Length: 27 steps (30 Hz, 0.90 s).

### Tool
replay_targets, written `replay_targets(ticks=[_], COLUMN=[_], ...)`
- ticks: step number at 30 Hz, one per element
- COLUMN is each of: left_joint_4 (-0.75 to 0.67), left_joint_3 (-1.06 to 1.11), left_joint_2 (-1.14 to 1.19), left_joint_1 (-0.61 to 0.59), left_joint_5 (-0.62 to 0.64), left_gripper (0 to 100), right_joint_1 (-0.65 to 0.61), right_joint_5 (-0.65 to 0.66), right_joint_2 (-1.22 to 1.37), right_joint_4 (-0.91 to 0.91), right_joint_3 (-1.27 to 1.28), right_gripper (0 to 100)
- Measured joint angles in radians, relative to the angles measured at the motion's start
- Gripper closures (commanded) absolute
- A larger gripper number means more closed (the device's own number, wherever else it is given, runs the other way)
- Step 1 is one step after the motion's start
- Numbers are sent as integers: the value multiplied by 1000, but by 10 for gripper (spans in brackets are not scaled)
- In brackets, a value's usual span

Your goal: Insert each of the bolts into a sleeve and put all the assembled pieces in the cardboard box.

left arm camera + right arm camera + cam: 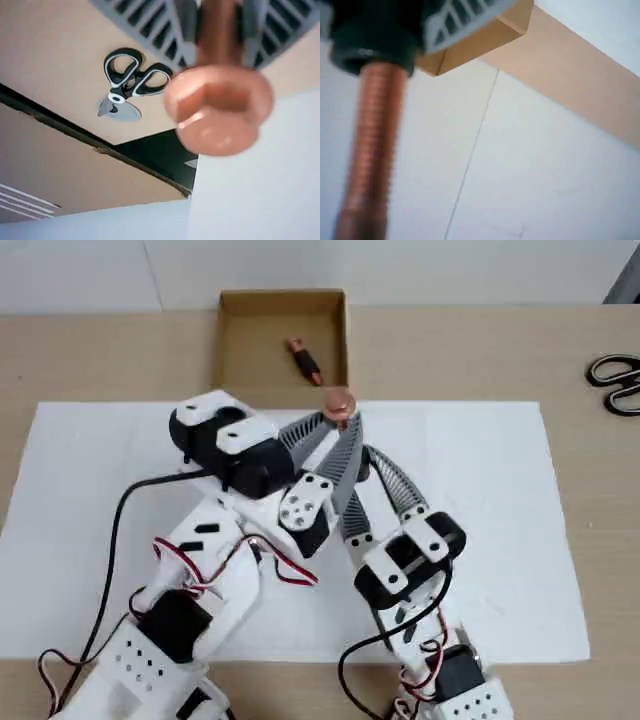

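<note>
A copper bolt (338,403) hangs just in front of the cardboard box (232,340), head upward. My left gripper (335,425) is shut on its shank; in the left wrist view the round head (217,110) sits close up below the grey fingers (145,25). My right gripper (360,470) is right beside it, shut on a black sleeve (370,42). The bolt's threaded shank (370,150) sticks out of that sleeve. One assembled piece (303,358) lies inside the box.
White paper (480,540) covers the table under both arms. Black-handled scissors (615,380) lie on the bare wood at the far right, and the same scissors (132,80) appear from the left wrist. A corner of the box (480,40) is near the right gripper.
</note>
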Motion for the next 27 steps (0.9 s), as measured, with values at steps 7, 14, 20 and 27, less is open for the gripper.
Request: replay_targets(ticks=[7, 14, 20, 27], left_joint_4=[-26, -86, -89, 28], left_joint_3=[12, 31, 77, 97], left_joint_2=[-11, -9, -11, -9], left_joint_1=[3, 3, 3, 6], left_joint_5=[0, 0, 0, -124], left_gripper=[994, 994, 994, 920], right_joint_1=[2, -5, -6, -8], right_joint_5=[3, 3, 3, 3], right_joint_2=[2, 0, 0, 0], right_joint_4=[-40, -60, -60, -60], right_joint_3=[0, 0, 0, 0], right_gripper=[995, 995, 995, 995])
